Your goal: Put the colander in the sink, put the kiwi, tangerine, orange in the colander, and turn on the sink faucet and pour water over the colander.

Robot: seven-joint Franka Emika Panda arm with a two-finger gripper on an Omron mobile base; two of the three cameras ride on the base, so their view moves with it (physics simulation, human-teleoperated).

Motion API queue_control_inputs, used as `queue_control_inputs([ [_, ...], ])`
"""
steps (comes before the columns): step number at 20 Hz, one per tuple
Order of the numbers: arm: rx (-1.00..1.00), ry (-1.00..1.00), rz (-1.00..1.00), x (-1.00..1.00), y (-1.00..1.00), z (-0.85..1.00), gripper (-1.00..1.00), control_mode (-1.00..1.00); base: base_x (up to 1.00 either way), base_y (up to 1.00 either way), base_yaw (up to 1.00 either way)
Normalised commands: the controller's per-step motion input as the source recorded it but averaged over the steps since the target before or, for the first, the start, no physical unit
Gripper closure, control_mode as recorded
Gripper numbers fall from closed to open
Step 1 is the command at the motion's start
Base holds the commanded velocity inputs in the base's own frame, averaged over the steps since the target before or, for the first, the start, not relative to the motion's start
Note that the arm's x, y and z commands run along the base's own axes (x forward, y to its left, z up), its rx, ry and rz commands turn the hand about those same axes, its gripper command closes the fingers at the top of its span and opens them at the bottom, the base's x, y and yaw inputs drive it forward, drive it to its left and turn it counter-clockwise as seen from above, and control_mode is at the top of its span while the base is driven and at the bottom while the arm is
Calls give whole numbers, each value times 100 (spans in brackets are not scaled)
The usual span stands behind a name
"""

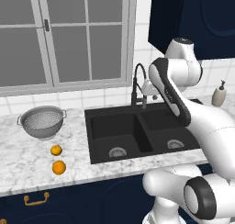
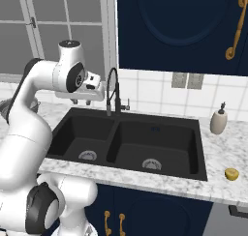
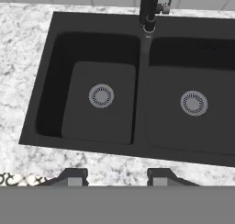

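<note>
Two fingertips of the end effector (image 3: 117, 176), set wide apart and empty, hang above the sink (image 3: 137, 140), near the faucet (image 1: 138, 85). Colander (image 1: 43, 121) sits on the surface (image 1: 27, 159), left; two orange fruits (image 1: 57, 159) lie nearer.

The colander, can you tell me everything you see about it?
The colander is a grey metal bowl full of tiny holes, with a round rim and a small loop handle on each side. It stands upright and empty on the white marble counter, left of the black sink. Two orange fruits lie in front of it, not touching. Nothing holds it.
</note>
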Motion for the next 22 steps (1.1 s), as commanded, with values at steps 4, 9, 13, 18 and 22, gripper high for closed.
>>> queue_control_inputs([
  [4, 0, 5, 0, 4, 1, -8, -100, -100, 0, 0, 0],
  [9, 0, 2, -1, 0, 38, -6, -100, -100, 0, 0, 0],
  [13, 0, 0, 0, 0, 93, 0, -100, -100, 0, 0, 0],
  [18, 0, 0, 0, 1, 98, 0, -100, -100, 0, 0, 0],
  [22, 2, 0, 0, 1, 91, -1, -100, -100, 0, 0, 0],
])
